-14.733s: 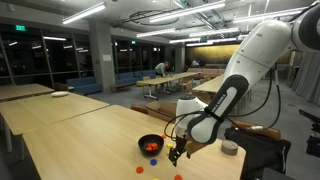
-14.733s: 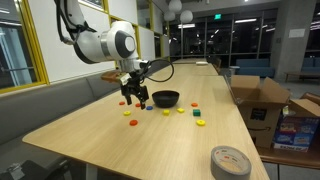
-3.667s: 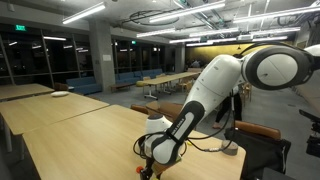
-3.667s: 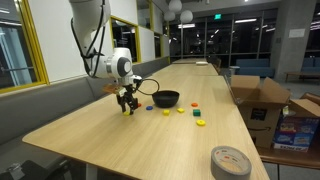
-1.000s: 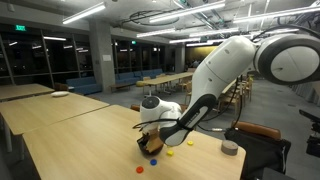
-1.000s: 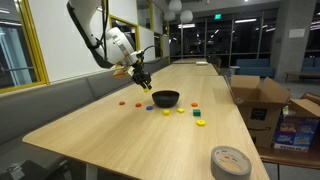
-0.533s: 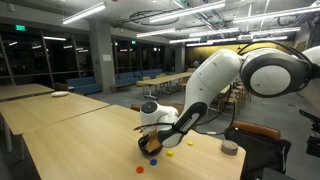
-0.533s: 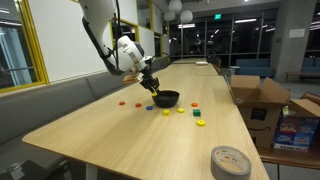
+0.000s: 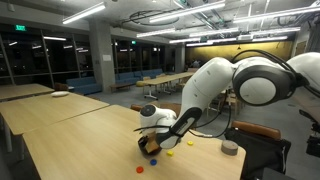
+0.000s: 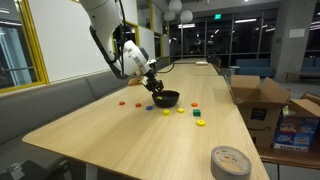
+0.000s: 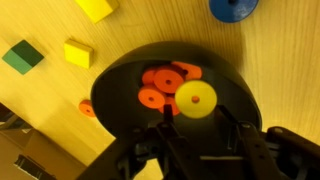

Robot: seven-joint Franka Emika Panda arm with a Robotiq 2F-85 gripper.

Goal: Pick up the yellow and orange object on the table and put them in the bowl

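Yellow disc [image 11: 195,97] is above the orange discs [image 11: 158,86] inside the black bowl [image 11: 108,98], at the tips of the pincer [image 11: 195,124], whose jaws are about half open; a grip cannot be confirmed.

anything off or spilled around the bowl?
Nothing spilled or damaged. A few orange pieces lie on the table outside the black bowl, while the other orange discs sit inside it.
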